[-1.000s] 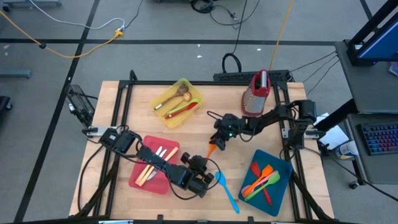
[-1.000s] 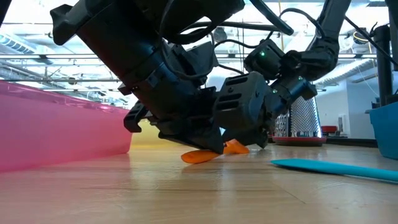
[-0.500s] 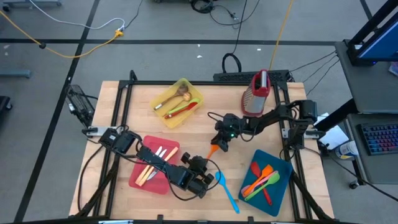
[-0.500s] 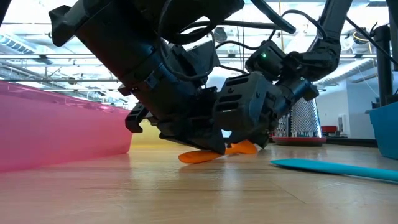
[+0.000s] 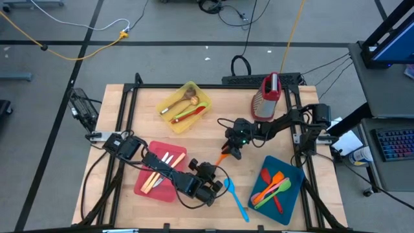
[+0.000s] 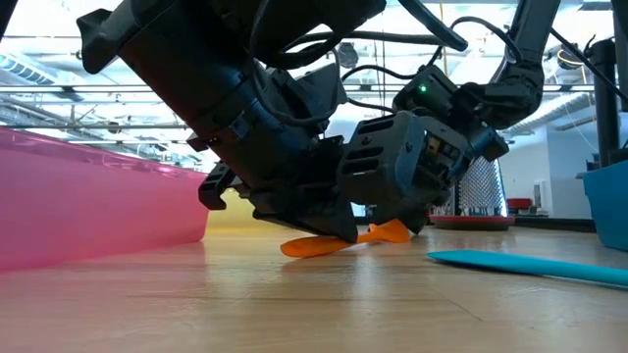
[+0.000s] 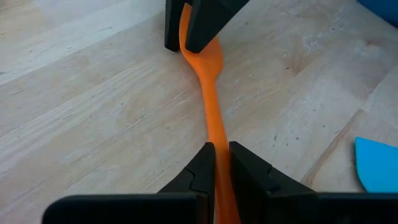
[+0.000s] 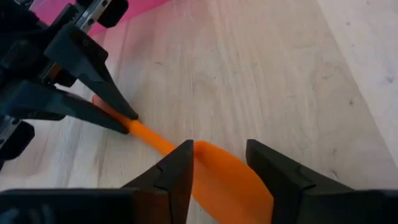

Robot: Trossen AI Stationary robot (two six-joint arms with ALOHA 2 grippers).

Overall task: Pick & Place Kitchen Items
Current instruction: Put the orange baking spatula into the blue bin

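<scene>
An orange spatula [image 5: 221, 158] lies mid-table between my two grippers. My left gripper [image 7: 221, 149], reaching in from the near left [image 5: 215, 169], is shut on its handle. My right gripper [image 8: 221, 152], coming from the far right [image 5: 228, 154], stands open with one finger on each side of the spatula's flat head [image 8: 225, 182]. In the low view the spatula [image 6: 314, 246] rests on the wood by its middle, and its head end [image 6: 392, 232] sits slightly raised. My left gripper pinches the spatula's slim handle [image 7: 217, 138] between its two fingers. The fingers slant down from the table's near left and run along the handle. The handle's free end sticks out past the fingers. My right gripper's fingers [image 8: 180, 165] flank the head; whether they touch it I cannot tell.
A blue spatula [image 5: 236, 197] lies on the wood just near-right of my left gripper. A pink-red tray [image 5: 145, 188] sits at the near left, a yellow tray [image 5: 186, 90] at the far left, and a blue tray [image 5: 294, 171] at the near right. A grater [image 5: 266, 100] stands at the far right.
My right gripper has come down and a little toward the table's near right, rolling slightly, and now straddles the spatula's head. The head end has shifted a little with it. My left gripper has kept its hold on the handle.
</scene>
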